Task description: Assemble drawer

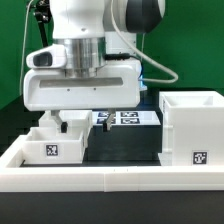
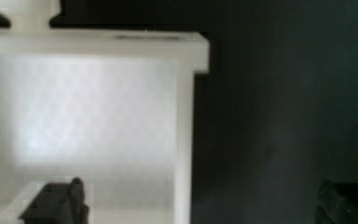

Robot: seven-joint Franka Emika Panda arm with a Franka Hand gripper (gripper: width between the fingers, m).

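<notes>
Plain green backdrop (image 1: 12, 50) behind the scene, evenly lit; black bench (image 1: 125, 148) beneath; long low white border wall (image 1: 100, 181) along its near edge; marker board (image 1: 128, 119) lying flat mid-bench.

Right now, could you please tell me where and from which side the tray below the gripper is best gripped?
I would take the tray by its long side wall, from straight above. It lies flat, that wall is thin and straight, and the open gripper hangs with its fingers either side of it. The knob looks too small.
</notes>
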